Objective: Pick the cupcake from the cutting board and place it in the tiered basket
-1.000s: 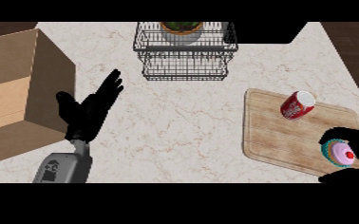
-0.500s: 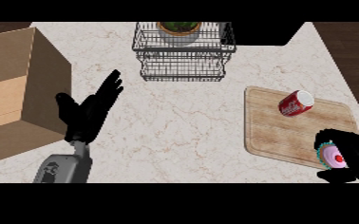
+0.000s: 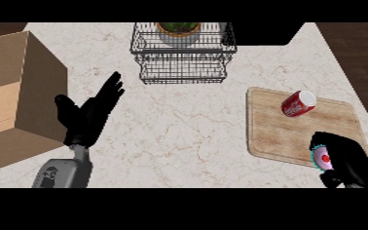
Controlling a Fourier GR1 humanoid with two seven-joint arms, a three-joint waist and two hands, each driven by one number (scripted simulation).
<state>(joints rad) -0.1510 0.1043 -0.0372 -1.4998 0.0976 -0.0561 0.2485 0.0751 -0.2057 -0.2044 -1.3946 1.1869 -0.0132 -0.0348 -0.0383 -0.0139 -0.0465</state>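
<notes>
Right hand (image 3: 348,158) is gripping cupcake (image 3: 321,157) at cutting board's (image 3: 287,136) near edge; left hand (image 3: 90,114) is sitting wide open.

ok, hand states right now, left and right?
Left hand: open, holding nothing.
Right hand: closed round the cupcake.

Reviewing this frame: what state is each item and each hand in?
cupcake: held, at the cutting board's near right corner
right hand: curled round the cupcake
left hand: open, fingers straight, resting at the view's left
red can: standing upright on the cutting board
tiered basket: upright, potted plant in its top tier
cardboard box: open
</notes>
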